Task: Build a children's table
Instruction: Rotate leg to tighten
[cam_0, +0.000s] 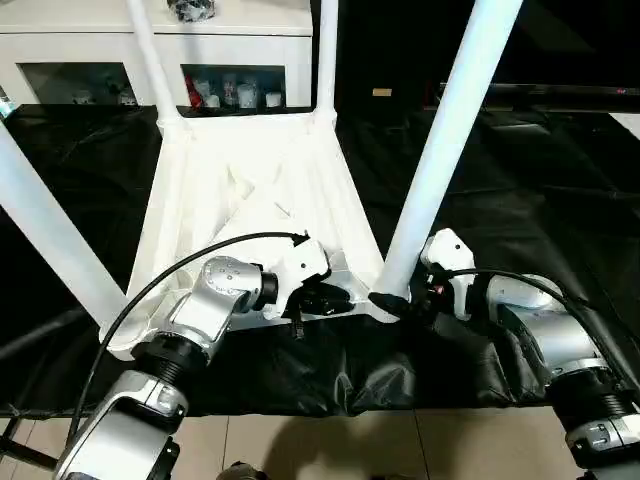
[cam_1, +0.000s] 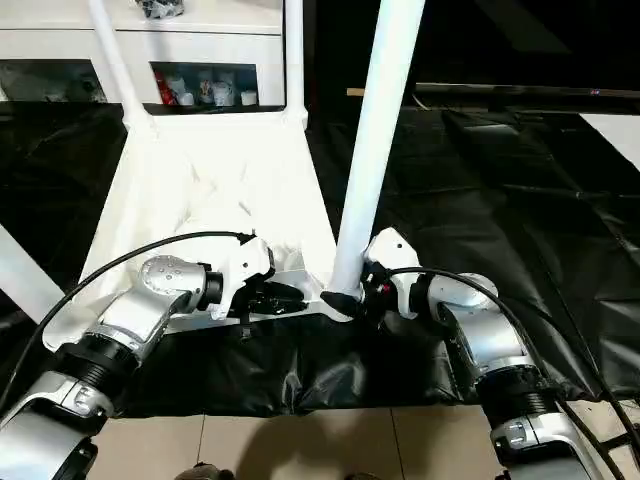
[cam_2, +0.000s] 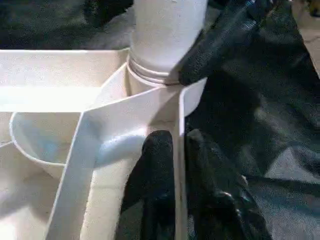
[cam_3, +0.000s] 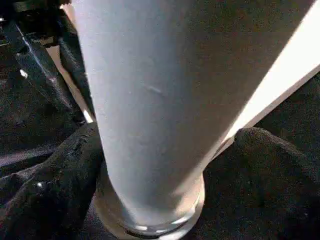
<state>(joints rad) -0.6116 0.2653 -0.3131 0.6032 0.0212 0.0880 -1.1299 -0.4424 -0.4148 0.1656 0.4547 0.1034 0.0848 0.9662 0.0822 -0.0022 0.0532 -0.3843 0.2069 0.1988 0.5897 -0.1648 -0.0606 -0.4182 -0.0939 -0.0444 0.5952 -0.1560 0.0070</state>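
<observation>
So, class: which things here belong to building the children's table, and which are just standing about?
Part of the job:
- table top, upside down
- four legs, standing in its corner sockets
- left gripper, on the top's rim
- right gripper, at the near leg's base

Just standing about:
- white cabinet
- black cloth

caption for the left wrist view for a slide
Left gripper pinching the table top's rim beside the corner socket where a white leg is seated.

forearms (cam_0: 215, 300): silver, ribbed black cuffs | wrists: white housings | cables (cam_0: 170, 270): black
</observation>
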